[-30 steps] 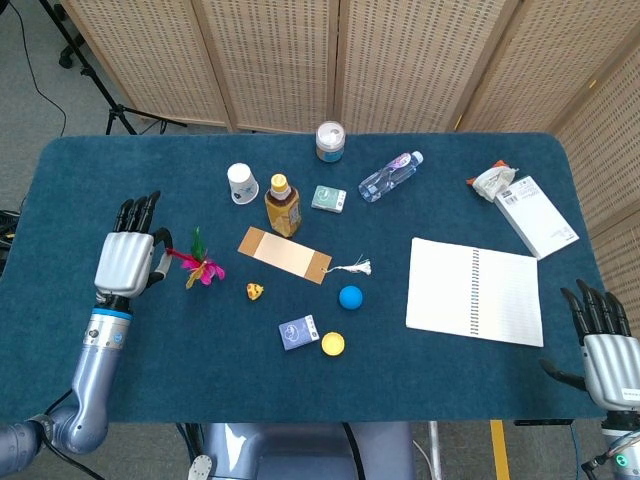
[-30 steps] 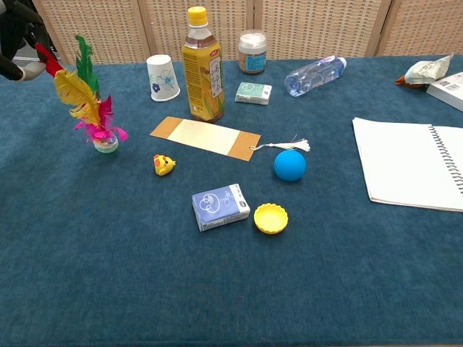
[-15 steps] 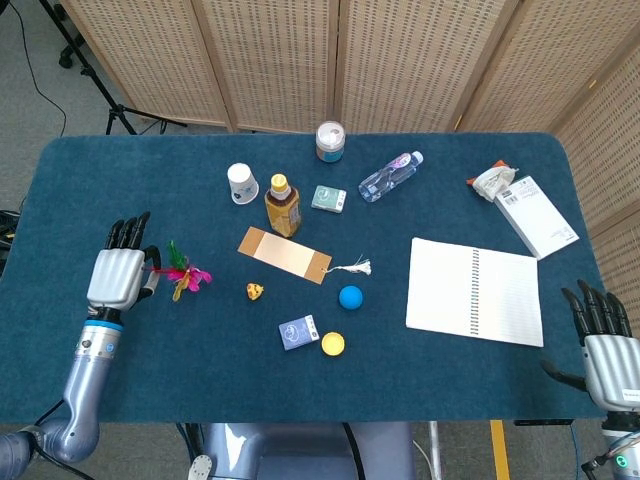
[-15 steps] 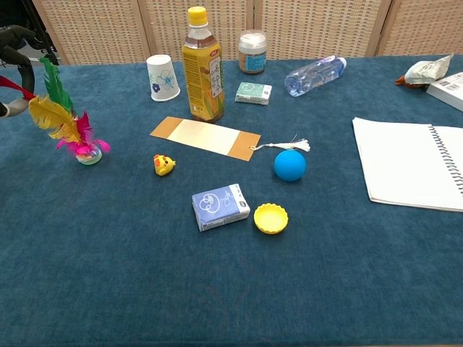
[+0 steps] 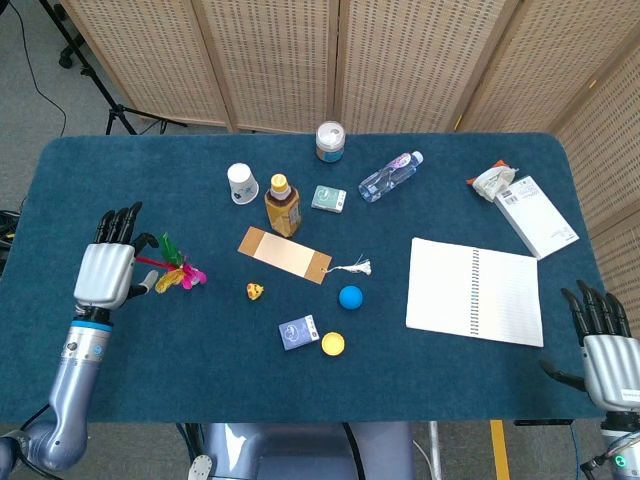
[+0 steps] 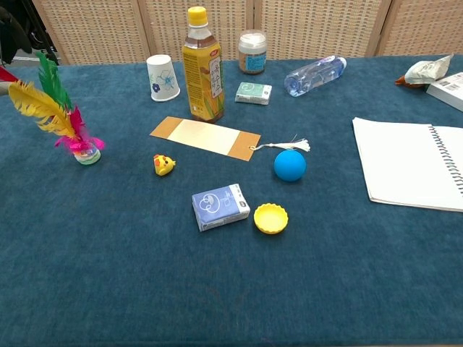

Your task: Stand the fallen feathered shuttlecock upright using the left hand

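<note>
Blue table (image 5: 480, 390) holds everything. Open notebook (image 5: 474, 291) lies on its right part, white box (image 5: 537, 216) and a crumpled wrapper (image 5: 491, 180) near the far right corner. Left hand (image 5: 105, 268) sits at the left side, back of hand up, three fingers (image 5: 113, 225) straight and close together pointing away from the robot, index finger bent apart toward the thumb side; thumb side is against the feather tips, but whether it pinches them cannot be told. Right hand (image 5: 605, 352) rests at the near right edge, fingers extended and slightly apart, holding nothing. Shuttlecock (image 6: 61, 120) stands on its base on the cloth just right of the left hand, feathers leaning left toward it in the chest view. Tea bottle (image 6: 202, 63) stands upright mid-table, water bottle (image 6: 314, 74) lies on its side behind, brown bookmark (image 6: 205, 136) with white tassel in front of the tea bottle. Paper cup (image 6: 162, 77), jar (image 6: 252, 50), small green pack (image 6: 253, 92) in the back row. Blue ball (image 6: 289, 164), blue card box (image 6: 221, 206), yellow cap (image 6: 270, 217), tiny yellow toy (image 6: 163, 164) in front.
</note>
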